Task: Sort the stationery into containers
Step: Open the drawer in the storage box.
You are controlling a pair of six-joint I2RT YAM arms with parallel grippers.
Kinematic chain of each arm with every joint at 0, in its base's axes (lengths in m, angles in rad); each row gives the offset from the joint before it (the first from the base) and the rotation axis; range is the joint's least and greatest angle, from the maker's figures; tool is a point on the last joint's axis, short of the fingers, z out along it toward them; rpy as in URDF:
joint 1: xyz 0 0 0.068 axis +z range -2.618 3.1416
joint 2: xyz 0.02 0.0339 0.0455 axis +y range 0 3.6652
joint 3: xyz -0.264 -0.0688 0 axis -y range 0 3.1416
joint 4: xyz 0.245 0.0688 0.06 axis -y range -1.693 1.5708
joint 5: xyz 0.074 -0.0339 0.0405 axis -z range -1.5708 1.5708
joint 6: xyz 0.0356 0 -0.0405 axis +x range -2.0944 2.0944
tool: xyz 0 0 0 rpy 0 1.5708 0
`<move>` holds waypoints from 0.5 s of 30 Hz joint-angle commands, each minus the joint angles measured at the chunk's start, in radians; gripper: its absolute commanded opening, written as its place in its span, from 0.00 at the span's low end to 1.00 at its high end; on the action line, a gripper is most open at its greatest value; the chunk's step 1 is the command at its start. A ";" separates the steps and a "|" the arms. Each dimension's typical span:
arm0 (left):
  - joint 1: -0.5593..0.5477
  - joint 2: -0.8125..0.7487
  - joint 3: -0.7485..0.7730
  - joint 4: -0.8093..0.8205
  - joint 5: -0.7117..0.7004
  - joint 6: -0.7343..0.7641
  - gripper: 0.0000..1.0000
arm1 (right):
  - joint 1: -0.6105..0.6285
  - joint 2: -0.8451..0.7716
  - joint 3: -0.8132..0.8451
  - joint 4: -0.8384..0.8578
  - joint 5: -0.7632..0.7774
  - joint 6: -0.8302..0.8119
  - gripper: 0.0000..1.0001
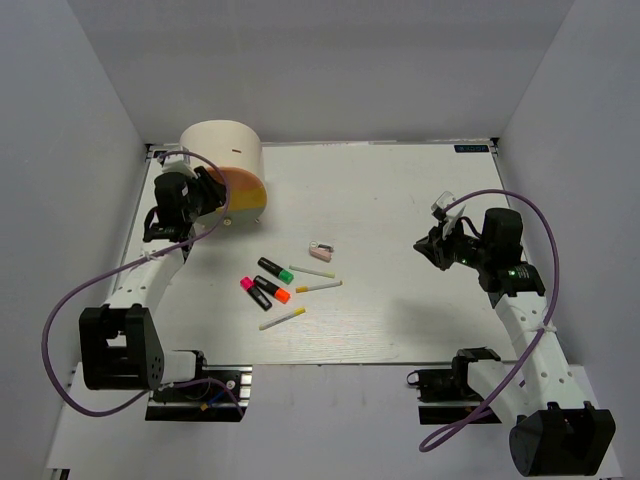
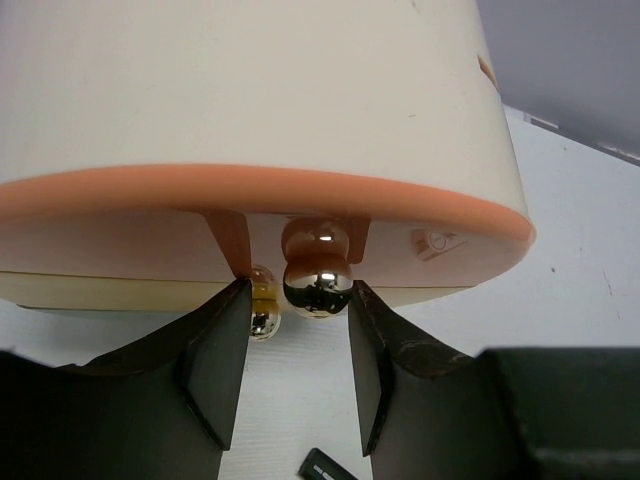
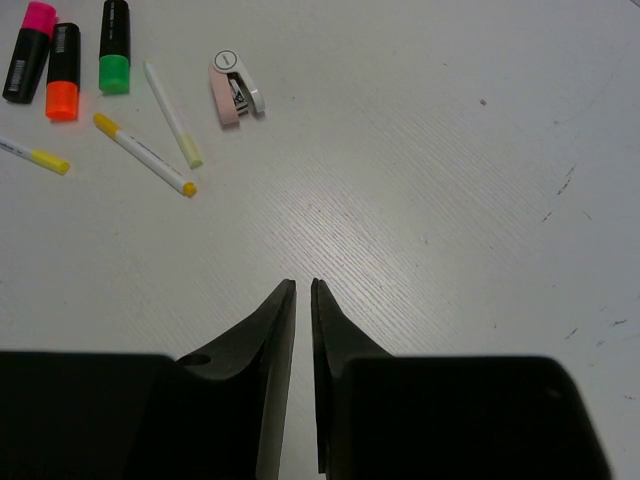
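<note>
The cream drum-shaped organiser (image 1: 222, 150) lies at the back left, its orange face (image 2: 250, 190) towards my left gripper (image 2: 299, 287). That gripper is open, its jaws on either side of a shiny drawer knob (image 2: 317, 280), with a gap on the left side. On the table's middle lie the green (image 1: 275, 269), orange (image 1: 271, 289) and pink (image 1: 255, 292) highlighters, three thin sticks (image 1: 312, 271) (image 1: 318, 287) (image 1: 282, 318) and a pinkish-white piece (image 1: 321, 251). My right gripper (image 3: 303, 285) hovers shut and empty at the right, well away from them.
A second small knob (image 2: 262, 310) sits just left of the flanked one. White walls enclose the table (image 1: 400, 200) on three sides. The right arm's purple cable (image 1: 545, 220) loops above its wrist.
</note>
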 commanded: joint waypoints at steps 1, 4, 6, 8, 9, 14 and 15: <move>-0.001 0.002 0.034 0.060 -0.021 -0.004 0.53 | -0.001 -0.006 0.003 0.029 -0.022 0.009 0.18; -0.001 -0.012 0.025 0.072 -0.021 -0.004 0.53 | 0.001 -0.003 0.001 0.032 -0.022 0.011 0.18; -0.001 -0.026 0.013 0.099 -0.021 -0.004 0.55 | -0.001 -0.006 0.001 0.029 -0.024 0.009 0.18; -0.001 -0.040 0.002 0.099 -0.031 -0.004 0.55 | 0.001 -0.003 0.001 0.032 -0.024 0.011 0.18; -0.001 -0.050 0.002 0.099 -0.032 -0.004 0.56 | 0.001 -0.003 -0.002 0.032 -0.024 0.009 0.18; -0.001 -0.069 -0.009 0.119 -0.032 -0.004 0.56 | -0.001 -0.003 0.000 0.029 -0.025 0.008 0.18; -0.001 -0.069 -0.009 0.119 -0.041 -0.004 0.56 | 0.001 -0.007 0.000 0.030 -0.025 0.005 0.18</move>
